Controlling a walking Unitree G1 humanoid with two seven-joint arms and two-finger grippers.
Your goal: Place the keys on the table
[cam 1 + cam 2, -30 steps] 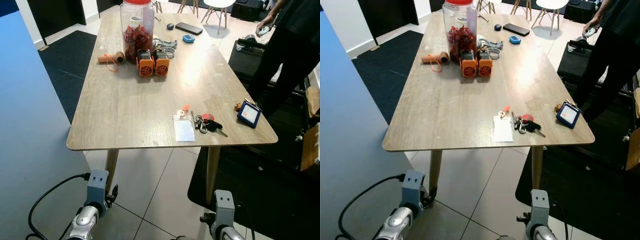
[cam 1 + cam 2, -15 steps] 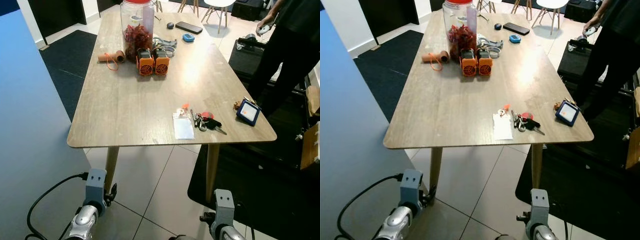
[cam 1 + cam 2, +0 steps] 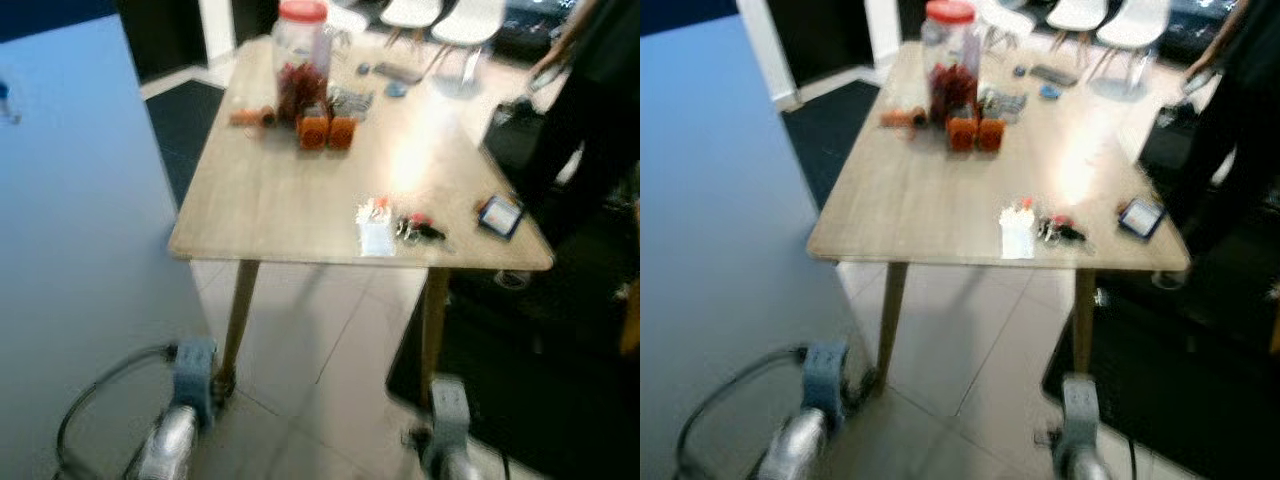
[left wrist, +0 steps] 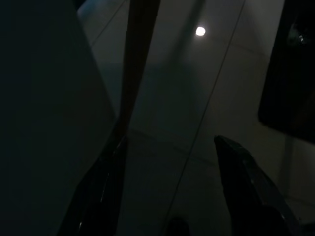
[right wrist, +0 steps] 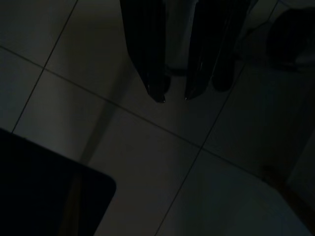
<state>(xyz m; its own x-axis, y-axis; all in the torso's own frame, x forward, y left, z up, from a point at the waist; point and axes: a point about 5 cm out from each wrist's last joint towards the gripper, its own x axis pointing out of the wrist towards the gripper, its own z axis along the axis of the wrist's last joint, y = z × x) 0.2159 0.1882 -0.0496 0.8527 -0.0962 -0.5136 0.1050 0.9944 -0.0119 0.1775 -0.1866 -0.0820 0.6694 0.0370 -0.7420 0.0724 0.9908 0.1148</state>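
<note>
Both arms hang low over the tiled floor (image 3: pixel 970 350). The left end effector (image 4: pixel 170 147) has its fingers wide apart; the right end effector (image 5: pixel 172 96) has them narrow, holding nothing. Far above them, one bunch of keys (image 3: pixel 418 228) lies on the worktop (image 3: pixel 280 200) near its front edge, beside what seems a white card (image 3: pixel 375 238). Behind stand two orange boxes (image 3: pixel 327 131) and one jar (image 3: pixel 302 62).
</note>
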